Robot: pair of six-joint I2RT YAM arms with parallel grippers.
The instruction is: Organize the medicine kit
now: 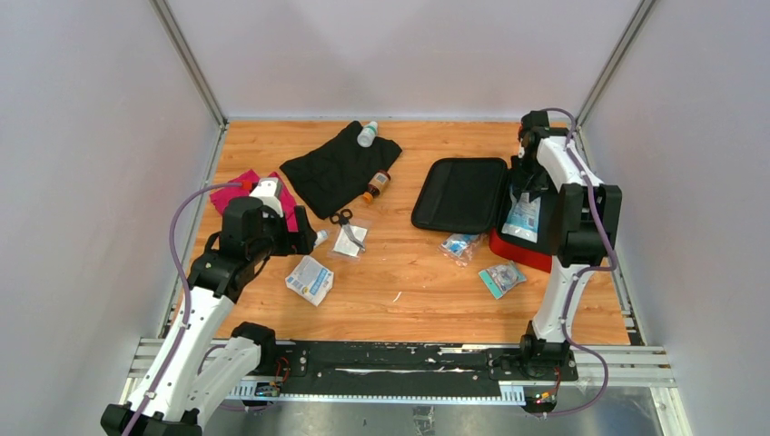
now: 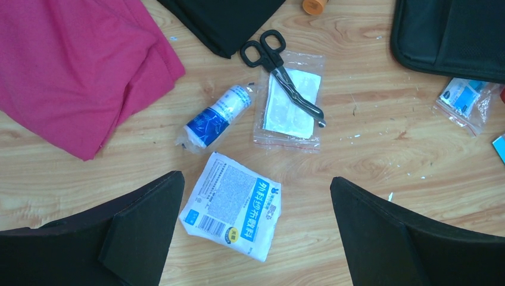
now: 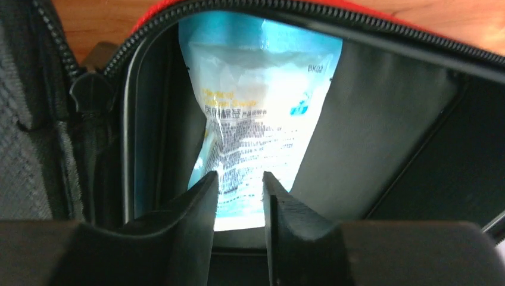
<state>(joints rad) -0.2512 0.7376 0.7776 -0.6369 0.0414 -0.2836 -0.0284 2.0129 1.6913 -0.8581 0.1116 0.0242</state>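
Medicine kit (image 1: 459, 195) at frame right: we are placing one blue pouch (image 3: 262, 101) inside, right gripper (image 3: 238, 179) jaws narrowly parted; left gripper (image 2: 256, 180), wide open, is hovering over unpacked scissors (image 2: 286, 77) and gauze pack (image 2: 232, 205).

medicine kit (image 1: 461, 193) | red shell, black lining | unzipped, lying open, halves side by side | right side of table (image 1: 409, 277)

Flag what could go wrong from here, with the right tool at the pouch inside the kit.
1. The lower end of the pouch sits between the slightly parted fingers of the right tool; pulling back may drag it out of the medicine kit.
2. The pouch reaches the kit's zipper rim and might snag the closing.
3. The left tool hangs wide open over the gauze packet; the nearby bandage roll could get knocked.
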